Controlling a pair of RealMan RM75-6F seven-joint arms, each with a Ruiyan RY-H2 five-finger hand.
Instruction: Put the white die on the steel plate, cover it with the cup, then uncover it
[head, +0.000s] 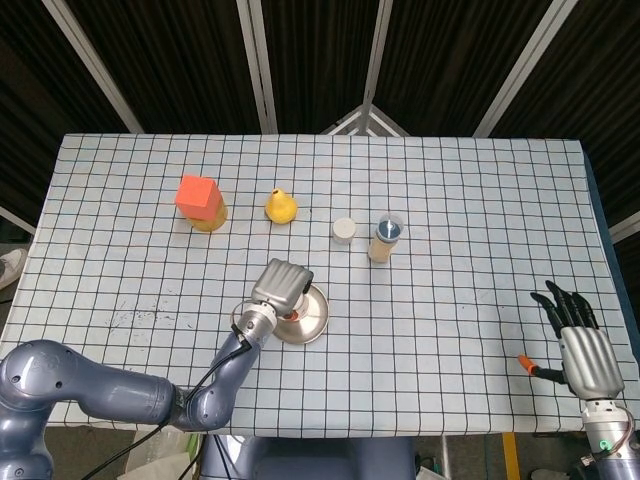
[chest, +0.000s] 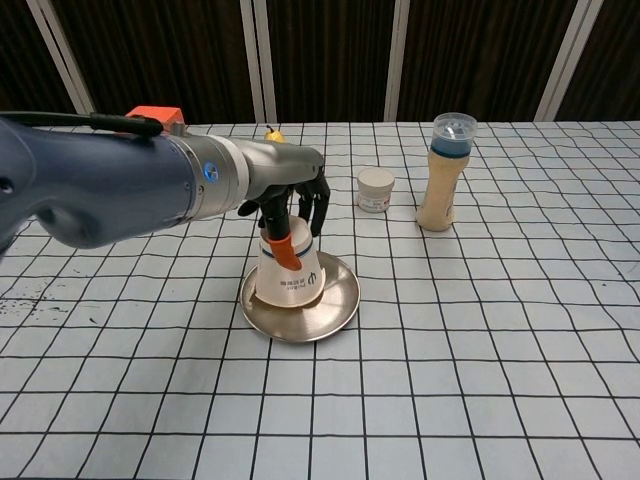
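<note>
The worktop (head: 480, 200), under a white black-gridded cloth, carried a steel plate (chest: 340, 296) near its middle, and further back an orange block (head: 198, 195), a yellow pear (head: 281, 207), a small white jar (chest: 376, 189) and a blue-capped bottle (chest: 444, 172).

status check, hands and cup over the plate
Left hand grips inverted cup, tilted over steel plate. Right hand open, at table edge. Die not visible. Nothing obstructing around plate.

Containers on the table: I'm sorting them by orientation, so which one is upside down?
The white paper cup, held by the left hand over the steel plate. The small white jar and blue-capped bottle stand upright.
</note>
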